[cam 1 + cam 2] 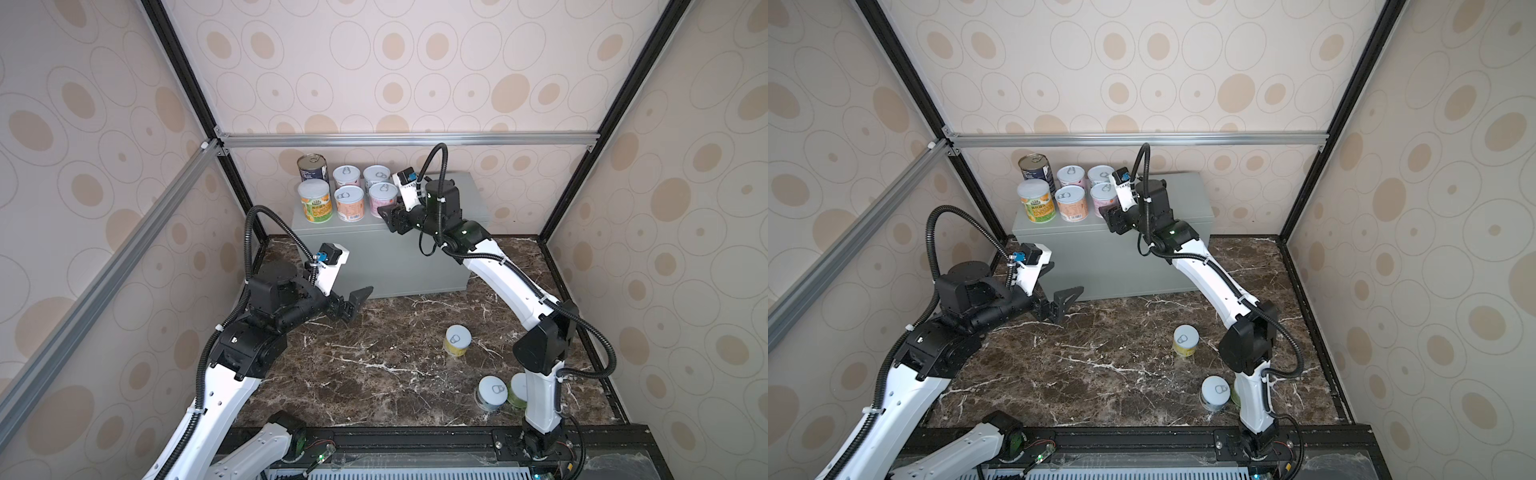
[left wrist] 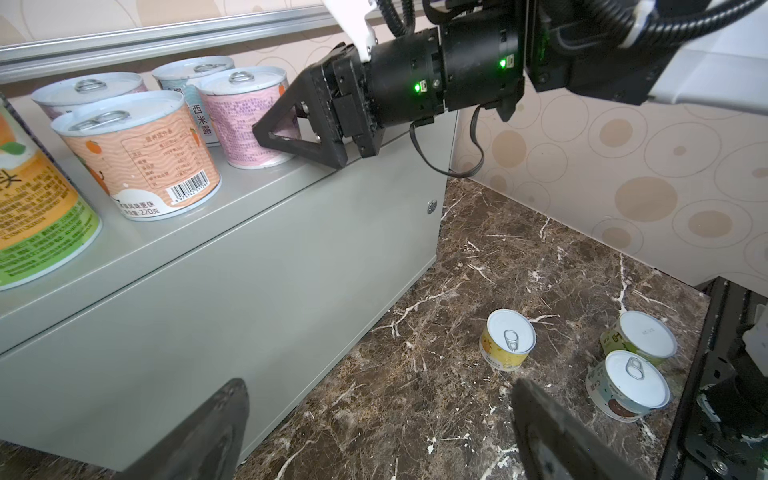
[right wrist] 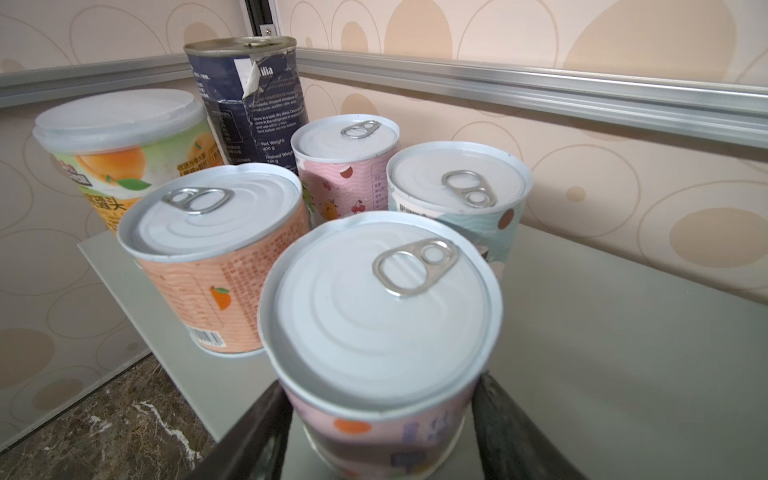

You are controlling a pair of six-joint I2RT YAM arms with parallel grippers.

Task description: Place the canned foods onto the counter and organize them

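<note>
**Right tool clamped on a pink-lilac can at the grey surface**

Six cans are seen standing upright in two rows at the left end of the grey surface, the flat top of a metal box. In the back row are found the dark-blue can, the cherry-print can and the white-teal can. In the front row are the orange-green can, the orange can and the pink-lilac can.

The pink-lilac can is gripped by the right tool. In the right wrist view the fingers are pressed against its two sides low down. The can stands on the grey surface, just beside the orange can and the white-teal can.

The left tool is held above the marble surface in front of the box, its jaws spread wide with nothing between them.

Three cans are left on the marble surface. The yellow can stands alone. The white can and the green can are set just beside each other. The green can is partly hidden behind the right arm in both top views.
</note>
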